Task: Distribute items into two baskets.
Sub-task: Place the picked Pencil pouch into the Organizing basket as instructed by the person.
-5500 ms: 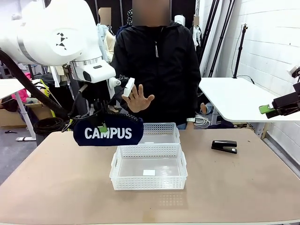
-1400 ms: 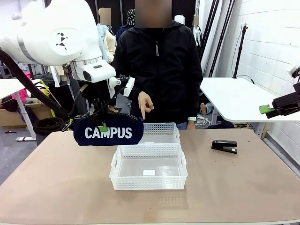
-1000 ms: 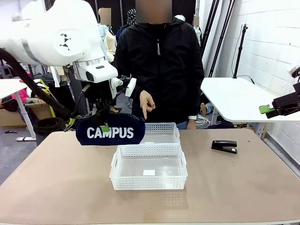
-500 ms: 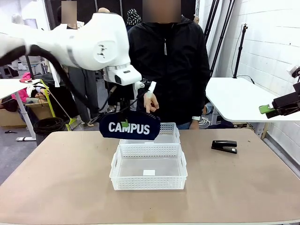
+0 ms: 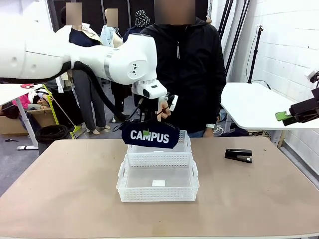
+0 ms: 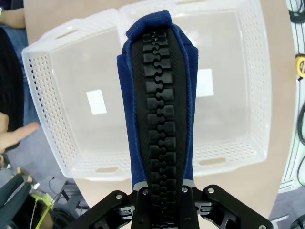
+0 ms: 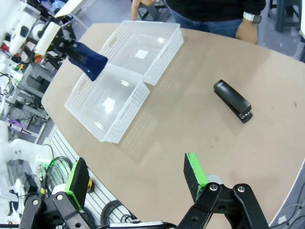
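Near basket (image 5: 157,194) sits mid-bench (image 5: 60,189), nothing in it; far basket (image 5: 183,144) butts against its back long side, likewise unloaded. Left gripper (image 5: 146,132) is clamped on the pouch's (image 5: 149,137) zipper edge and holds it in the air, clear of both. Wrist view puts it roughly over the seam between the baskets, maybe biased to the far one, can't say for sure. Pouch long axis is about level, running left-right along the baskets' long sides; zipper up into the gripper, belly down, lettering upright and facing the robot. Step in hand, I'd say: carry done, placing the pouch. Next move needs a pick of basket, a shift off the seam so it clears the shared rims, then lower and release; it's soft, so it may sag and drape over a rim if let go off-centre. Stapler (image 5: 238,155) lies flat on the bench right of the baskets, well apart, untouched; its turn after. Right gripper (image 5: 286,116) hangs high at the right with jaws wide, holding nothing. Person's hand (image 5: 163,110) points down just behind the pouch, likely at the far basket.
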